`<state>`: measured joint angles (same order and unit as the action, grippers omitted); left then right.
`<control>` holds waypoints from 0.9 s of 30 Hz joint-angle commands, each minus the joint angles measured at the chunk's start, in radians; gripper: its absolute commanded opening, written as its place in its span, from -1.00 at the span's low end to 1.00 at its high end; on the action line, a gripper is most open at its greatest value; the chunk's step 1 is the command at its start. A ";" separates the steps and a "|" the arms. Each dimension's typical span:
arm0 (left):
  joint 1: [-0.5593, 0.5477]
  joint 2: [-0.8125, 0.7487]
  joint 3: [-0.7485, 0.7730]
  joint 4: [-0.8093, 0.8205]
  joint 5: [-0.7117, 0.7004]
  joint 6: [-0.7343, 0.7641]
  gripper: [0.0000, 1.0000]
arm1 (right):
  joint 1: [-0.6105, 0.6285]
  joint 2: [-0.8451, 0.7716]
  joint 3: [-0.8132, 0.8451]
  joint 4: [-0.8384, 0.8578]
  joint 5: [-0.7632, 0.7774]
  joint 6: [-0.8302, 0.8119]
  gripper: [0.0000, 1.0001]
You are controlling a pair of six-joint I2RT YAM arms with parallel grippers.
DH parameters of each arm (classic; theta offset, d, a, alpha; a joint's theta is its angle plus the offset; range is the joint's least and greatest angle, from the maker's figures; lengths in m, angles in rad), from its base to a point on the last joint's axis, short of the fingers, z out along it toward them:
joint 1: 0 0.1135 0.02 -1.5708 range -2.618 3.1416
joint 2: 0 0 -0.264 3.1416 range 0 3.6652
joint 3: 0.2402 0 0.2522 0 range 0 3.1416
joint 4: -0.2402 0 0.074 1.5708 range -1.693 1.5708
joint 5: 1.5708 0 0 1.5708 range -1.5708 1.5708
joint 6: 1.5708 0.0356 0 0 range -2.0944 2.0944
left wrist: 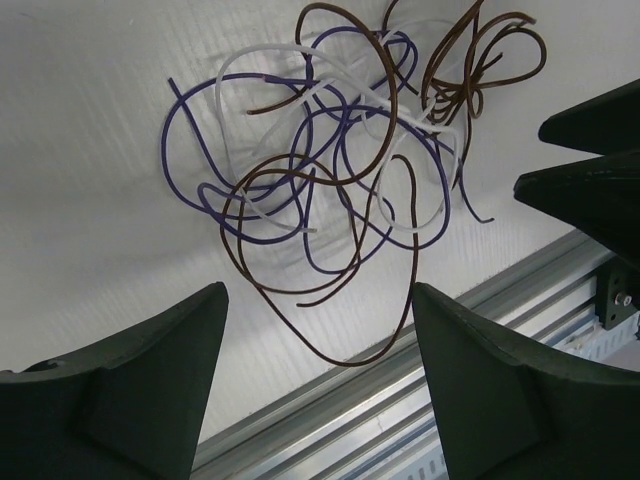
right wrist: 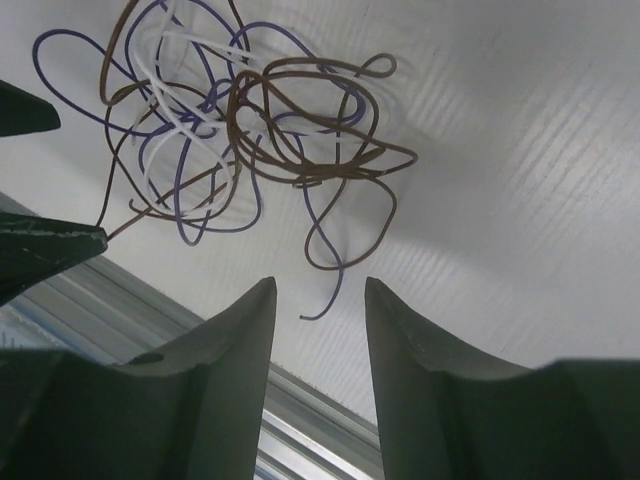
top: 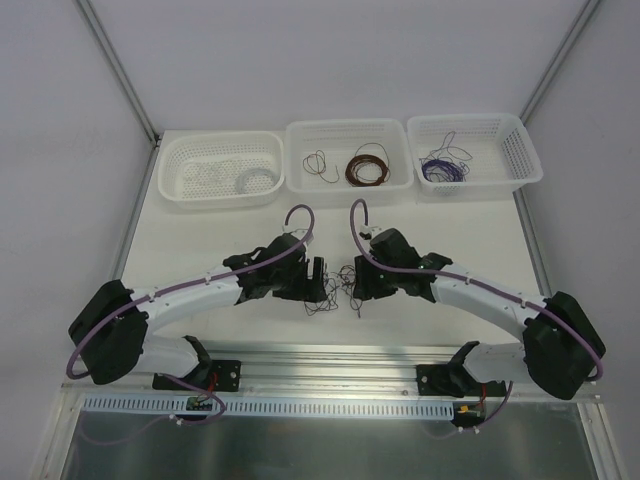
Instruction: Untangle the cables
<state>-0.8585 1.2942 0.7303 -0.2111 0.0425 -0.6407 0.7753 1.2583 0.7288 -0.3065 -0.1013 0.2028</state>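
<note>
The cables (top: 340,293) are a small scribbly knot of purple, brown and pale wires on the white table, between my two grippers. In the left wrist view the tangle (left wrist: 330,170) lies beyond my open left gripper (left wrist: 320,300), whose jaws stand wide apart and empty. In the right wrist view the tangle (right wrist: 240,130) lies just past my right gripper (right wrist: 320,290), open with a narrower gap, a loose purple wire end (right wrist: 325,290) lying near the gap. Left gripper (top: 318,280) and right gripper (top: 352,282) face each other across the tangle.
Three white baskets stand along the back: left (top: 222,168) with a white coil (top: 255,180), middle (top: 348,155) with a brown coil (top: 367,168) and thin dark wire, right (top: 474,152) with purple wire (top: 442,168). A metal rail (top: 330,352) runs along the near table edge.
</note>
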 commanded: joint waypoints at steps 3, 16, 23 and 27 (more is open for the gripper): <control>-0.025 0.037 0.021 0.064 -0.018 -0.085 0.49 | 0.005 0.081 0.014 0.101 -0.014 0.014 -0.18; -0.027 0.111 0.023 0.088 -0.039 -0.131 0.44 | 0.005 0.251 0.072 0.127 -0.077 0.010 -0.29; -0.027 0.132 0.023 0.087 -0.062 -0.146 0.42 | 0.008 0.274 0.081 0.130 -0.087 0.012 -0.40; -0.027 0.152 0.031 0.087 -0.070 -0.160 0.41 | 0.012 0.280 0.083 0.129 -0.097 0.009 -0.51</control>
<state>-0.8776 1.4284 0.7307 -0.1375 0.0090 -0.7734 0.7776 1.5326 0.7761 -0.1982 -0.1745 0.2062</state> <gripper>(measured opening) 0.709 0.256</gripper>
